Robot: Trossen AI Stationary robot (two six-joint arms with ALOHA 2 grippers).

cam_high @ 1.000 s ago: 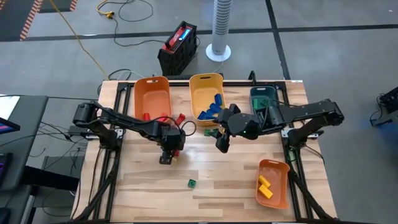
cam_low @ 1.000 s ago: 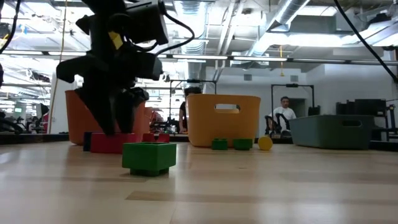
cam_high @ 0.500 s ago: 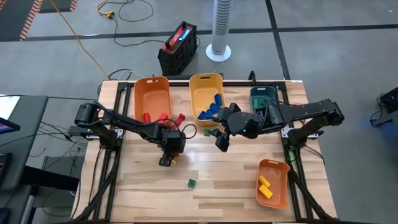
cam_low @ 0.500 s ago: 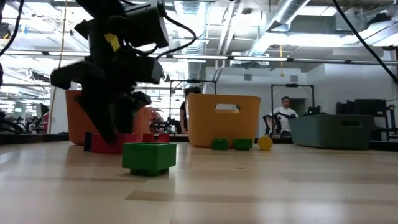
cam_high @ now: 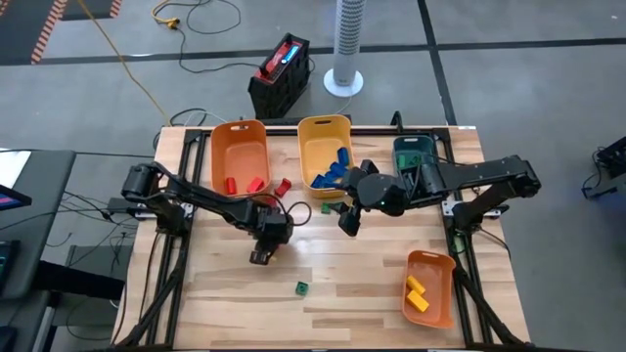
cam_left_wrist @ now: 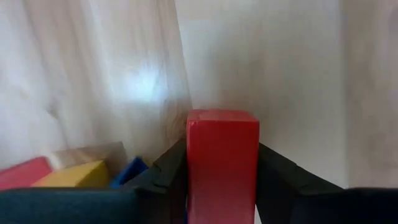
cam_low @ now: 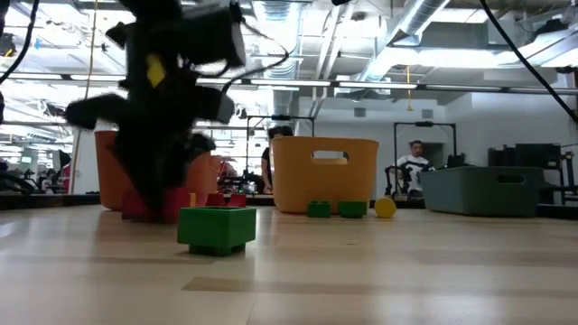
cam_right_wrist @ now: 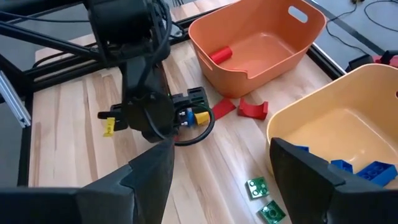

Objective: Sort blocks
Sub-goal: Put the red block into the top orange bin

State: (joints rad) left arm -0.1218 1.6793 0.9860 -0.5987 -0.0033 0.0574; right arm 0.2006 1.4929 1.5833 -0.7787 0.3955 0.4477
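Left gripper (cam_left_wrist: 222,186), fingers flanking a red block (cam_left_wrist: 222,155) and apparently closing on its flat sides; the rigid, light, smooth brick suits such side-gripping, while the right gripper (cam_high: 348,221) hovers partly open.

Grey floor (cam_high: 509,88), white tower fan (cam_high: 346,44), ceiling ducts (cam_low: 424,18).

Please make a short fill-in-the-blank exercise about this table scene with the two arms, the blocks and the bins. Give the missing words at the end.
1. The left end effector has a ____ block between its fingers.
2. The yellow bin holds blocks of ____ colour.
3. The orange bin at the table's near right corner holds ____ blocks.
4. A single ____ block lies alone on the table, nearer the front edge than both arms.

Missing words: red; blue; yellow; green
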